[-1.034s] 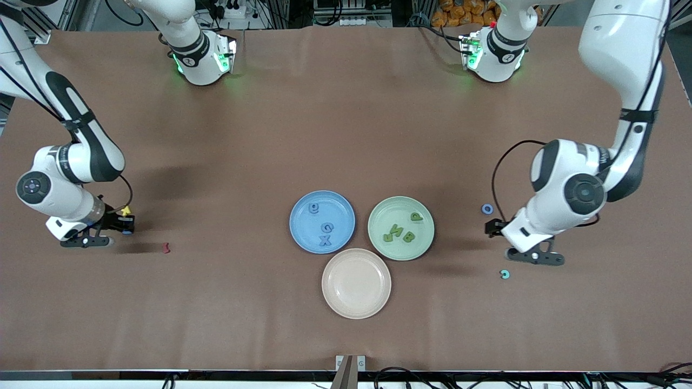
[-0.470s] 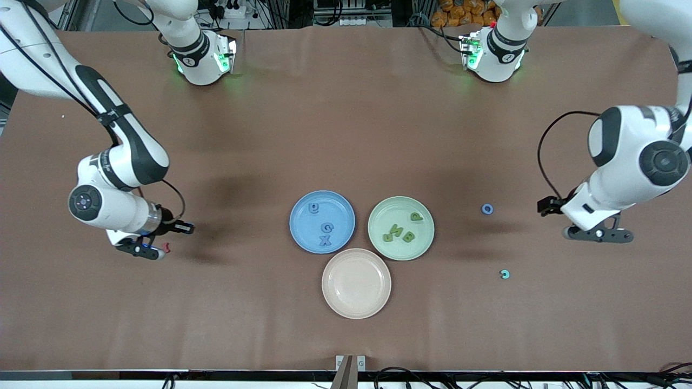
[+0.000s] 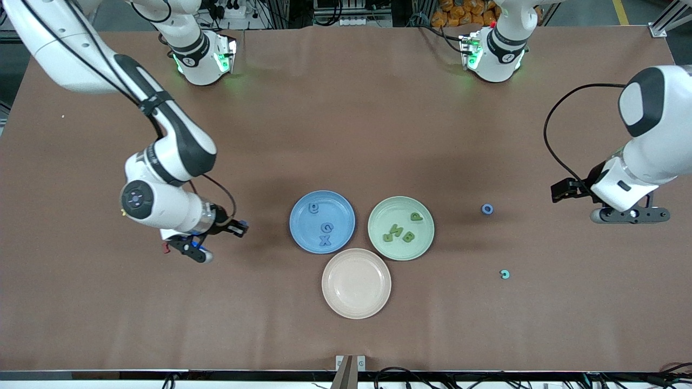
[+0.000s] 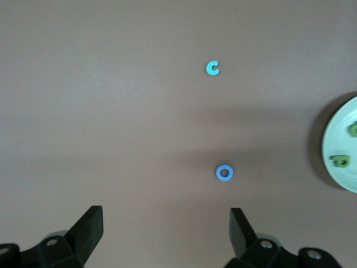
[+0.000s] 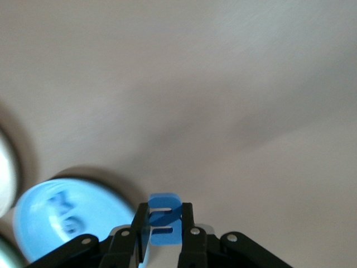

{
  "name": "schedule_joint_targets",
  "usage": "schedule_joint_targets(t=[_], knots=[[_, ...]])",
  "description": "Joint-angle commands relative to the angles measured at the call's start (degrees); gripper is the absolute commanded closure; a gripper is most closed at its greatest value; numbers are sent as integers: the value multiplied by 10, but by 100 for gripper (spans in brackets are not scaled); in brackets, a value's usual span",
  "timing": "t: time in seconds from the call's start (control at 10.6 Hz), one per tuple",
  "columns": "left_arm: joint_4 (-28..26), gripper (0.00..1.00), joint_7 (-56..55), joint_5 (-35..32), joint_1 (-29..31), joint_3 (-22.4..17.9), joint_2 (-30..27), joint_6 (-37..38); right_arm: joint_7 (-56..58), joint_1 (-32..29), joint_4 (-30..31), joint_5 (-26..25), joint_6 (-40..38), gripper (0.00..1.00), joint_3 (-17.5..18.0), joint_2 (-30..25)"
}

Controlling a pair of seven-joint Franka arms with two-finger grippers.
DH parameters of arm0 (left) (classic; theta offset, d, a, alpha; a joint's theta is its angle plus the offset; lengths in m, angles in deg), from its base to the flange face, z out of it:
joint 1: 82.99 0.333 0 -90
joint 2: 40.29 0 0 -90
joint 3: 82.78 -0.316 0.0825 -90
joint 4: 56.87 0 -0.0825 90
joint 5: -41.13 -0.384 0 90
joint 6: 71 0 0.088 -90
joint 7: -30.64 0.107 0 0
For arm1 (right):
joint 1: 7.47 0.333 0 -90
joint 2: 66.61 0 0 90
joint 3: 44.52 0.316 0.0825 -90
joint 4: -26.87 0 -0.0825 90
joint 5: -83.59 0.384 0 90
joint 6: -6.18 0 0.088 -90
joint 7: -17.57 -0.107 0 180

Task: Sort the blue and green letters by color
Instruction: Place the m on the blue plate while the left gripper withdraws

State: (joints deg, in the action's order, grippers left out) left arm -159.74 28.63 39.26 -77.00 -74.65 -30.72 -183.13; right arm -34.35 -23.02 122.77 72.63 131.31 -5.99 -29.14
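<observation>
A: What is hidden or hard to make out?

B: The blue letter (image 5: 164, 219) is only slightly covered by the right pincer (image 5: 163, 228), clamped shut on it over bare counter (image 3: 346, 135) beside the blue plate (image 3: 303, 237).

A: And elsewhere?

B: Three blue letters (image 3: 325, 234) are seen on that plate, four green letters (image 3: 399, 232) on the green plate (image 3: 378, 243). The left pincer (image 4: 167, 234) is held wide open, empty, over counter near a blue ring letter (image 4: 224, 172) and a teal letter (image 4: 212, 68).

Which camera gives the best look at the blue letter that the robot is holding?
The right wrist view: the blue letter fills the right gripper, pinched edge-on. The front view shows only a blue speck at that gripper. The left wrist view misses it.
</observation>
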Motion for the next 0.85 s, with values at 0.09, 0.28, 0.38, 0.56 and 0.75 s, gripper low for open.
schedule_joint_targets(t=[0.09,0.28,0.38,0.56,0.75], knots=[[84,0,-59,20,-24,-2,-6,68,-147,127,-73,52,5,100,-8,22],[115,0,-74,19,-24,18,-4,77,-240,177,-75,52,48,86,-13,23],[122,0,-85,18,-25,27,-5,78,-250,191,-75,50,52,8,-18,23],[145,0,-109,19,-26,34,-6,95,-231,217,-71,44,44,0,-61,5],[155,0,-145,20,-30,48,-10,106,-192,286,-75,45,21,0,-147,-2]])
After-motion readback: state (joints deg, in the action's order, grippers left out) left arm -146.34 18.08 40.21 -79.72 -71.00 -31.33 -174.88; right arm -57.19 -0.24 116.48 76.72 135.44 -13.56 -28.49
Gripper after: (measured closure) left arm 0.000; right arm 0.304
